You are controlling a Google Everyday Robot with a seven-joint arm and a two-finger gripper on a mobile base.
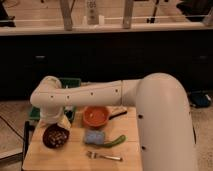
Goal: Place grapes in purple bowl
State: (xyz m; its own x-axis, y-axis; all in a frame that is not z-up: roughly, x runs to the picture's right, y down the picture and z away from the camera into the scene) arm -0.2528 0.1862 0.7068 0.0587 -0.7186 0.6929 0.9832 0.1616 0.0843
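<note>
The purple bowl (53,138) sits at the left of the wooden table (75,159). Small pale tan-green grapes (58,135) lie inside it. My gripper (59,122) hangs at the end of the white arm (95,95), well above the purple bowl and the grapes. The arm's wrist hides the gripper's tip.
A bright orange bowl (95,116) stands to the right of the purple bowl. A blue sponge (93,137), a curved green vegetable (115,141) and a fork (104,156) lie in front of it. A green basket (70,82) is behind the arm. The table's left edge is close to the purple bowl.
</note>
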